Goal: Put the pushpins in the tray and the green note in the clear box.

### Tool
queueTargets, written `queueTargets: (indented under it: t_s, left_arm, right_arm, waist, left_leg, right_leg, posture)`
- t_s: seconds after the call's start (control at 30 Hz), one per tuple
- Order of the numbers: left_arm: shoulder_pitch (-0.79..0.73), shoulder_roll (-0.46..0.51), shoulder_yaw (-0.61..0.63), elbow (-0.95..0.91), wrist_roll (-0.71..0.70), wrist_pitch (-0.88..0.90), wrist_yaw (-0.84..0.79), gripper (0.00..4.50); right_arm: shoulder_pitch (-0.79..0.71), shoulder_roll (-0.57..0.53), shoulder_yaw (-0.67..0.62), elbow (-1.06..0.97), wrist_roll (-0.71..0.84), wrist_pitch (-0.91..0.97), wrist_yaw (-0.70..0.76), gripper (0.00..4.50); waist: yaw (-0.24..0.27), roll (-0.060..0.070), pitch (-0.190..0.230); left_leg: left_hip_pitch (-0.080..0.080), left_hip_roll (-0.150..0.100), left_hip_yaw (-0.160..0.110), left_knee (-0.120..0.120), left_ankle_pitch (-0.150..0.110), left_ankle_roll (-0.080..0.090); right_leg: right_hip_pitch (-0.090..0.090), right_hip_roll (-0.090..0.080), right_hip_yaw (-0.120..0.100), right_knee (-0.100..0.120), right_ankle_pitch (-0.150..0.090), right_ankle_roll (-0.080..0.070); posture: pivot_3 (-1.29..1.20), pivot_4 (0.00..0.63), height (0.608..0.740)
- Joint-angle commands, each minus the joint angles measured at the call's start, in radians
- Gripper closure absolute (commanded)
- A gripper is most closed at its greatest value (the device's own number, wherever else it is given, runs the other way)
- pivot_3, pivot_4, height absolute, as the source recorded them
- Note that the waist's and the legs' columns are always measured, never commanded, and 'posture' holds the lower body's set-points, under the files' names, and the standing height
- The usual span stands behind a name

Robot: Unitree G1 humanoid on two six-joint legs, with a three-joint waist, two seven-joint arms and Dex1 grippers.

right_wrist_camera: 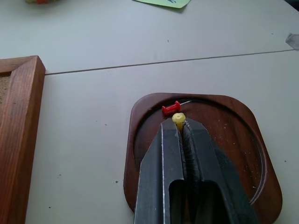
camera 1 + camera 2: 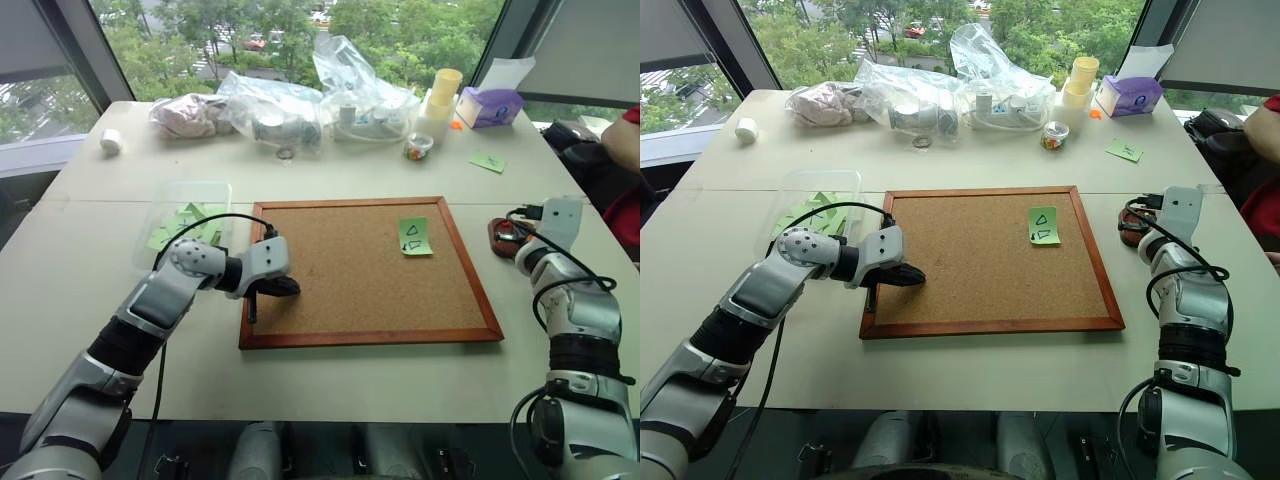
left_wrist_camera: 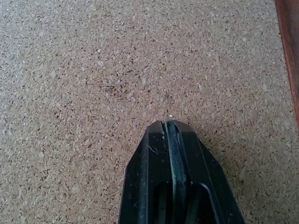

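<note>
Now the right end effector point(image 1: 181, 122) hangs over the tray point(image 1: 243, 140), pinched shut on a yellow pushpin point(image 1: 178, 119). A red pushpin point(image 1: 171, 108) already lies in the tray. I think it should dip low inside the rim, then open, so the pin cannot bounce out. The left end effector point(image 3: 169, 128) is shut and empty over the corkboard point(image 2: 340, 280). The green note point(image 2: 414, 237) is on that board, and the clear box point(image 2: 215, 192) sits by its left edge. Most of the held pin is hidden between the fingers.
</note>
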Motion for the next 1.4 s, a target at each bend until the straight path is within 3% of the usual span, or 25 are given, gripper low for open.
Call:
queueTargets:
  t_s: [0.03, 0.27, 0.47, 0.6, 0.8, 1.03, 1.4]
  left_arm:
    - [0.0, -0.003, 0.006, -0.026, 0.005, 0.011, 0.006, 4.5]
    - [-0.002, -0.004, 0.006, -0.027, 0.005, 0.016, 0.011, 4.5]
    - [-0.004, -0.006, 0.006, -0.023, 0.006, 0.014, 0.012, 4.5]
    - [-0.003, -0.003, 0.01, -0.022, 0.004, 0.014, 0.012, 4.5]
    - [-0.002, 0.003, 0.022, -0.004, 0.0, 0.006, 0.011, 4.5]
    - [0.006, 0.003, 0.026, -0.004, -0.003, 0.003, 0.013, 4.5]
    - [0.024, 0.004, 0.024, -0.023, -0.001, 0.01, 0.02, 4.5]
  right_arm:
    - [-0.03, -0.019, -0.019, 0.015, -0.005, -0.023, -0.006, 3.54]
    - [-0.032, -0.023, -0.027, 0.028, -0.005, -0.024, -0.007, 0.07]
    - [-0.027, -0.019, -0.053, -0.002, 0.011, -0.055, 0.0, 0.02]
    - [0.009, -0.018, 0.0, -0.139, 0.041, -0.068, 0.119, 0.02]
    - [0.143, 0.007, 0.259, -0.489, 0.132, 0.067, 0.387, 0.02]
    - [0.165, 0.035, 0.316, -0.52, 0.127, 0.089, 0.404, 0.02]
    - [0.149, 0.057, 0.349, -0.404, 0.101, 0.074, 0.432, 0.02]
  waist:
    - [0.0, 0.0, 0.0]
    - [0.0, 0.0, 0.0]
    - [0.002, 0.0, 0.0]
    - [0.001, 0.0, 0.0]
    - [0.002, 0.0, 0.0]
    - [0.006, 0.0, 0.0]
    - [0.004, 0.0, 0.0]
  left_leg:
    - [0.0, 0.0, 0.0, 0.0, 0.0, 0.0]
    - [0.0, 0.001, 0.0, 0.0, 0.0, 0.0]
    - [0.0, 0.001, 0.0, 0.0, 0.0, 0.0]
    - [0.0, 0.001, 0.0, 0.0, 0.0, 0.0]
    - [0.0, 0.002, -0.001, 0.0, 0.0, 0.0]
    - [-0.001, 0.002, -0.001, 0.001, 0.0, 0.0]
    - [-0.001, 0.001, -0.001, 0.001, 0.0, 0.0]
  right_leg:
    - [0.0, 0.0, 0.0, 0.0, 0.0, 0.0]
    - [0.0, 0.0, 0.0, 0.0, 0.0, 0.0]
    - [0.0, 0.0, 0.0, 0.0, 0.0, 0.0]
    - [0.0, 0.0, 0.0, 0.0, 0.0, 0.0]
    - [0.0, 0.001, 0.0, 0.0, 0.0, 0.0]
    - [0.0, 0.001, 0.0, 0.0, 0.0, 0.0]
    - [0.0, 0.001, 0.0, 0.0, 0.0, 0.0]
  posture:
    - [0.0, 0.15, 0.735]
    - [0.0, 0.15, 0.735]
    - [0.0, 0.15, 0.735]
    - [0.0, 0.15, 0.735]
    - [0.0, 0.15, 0.735]
    - [0.0, 0.15, 0.735]
    - [0.0, 0.15, 0.735]
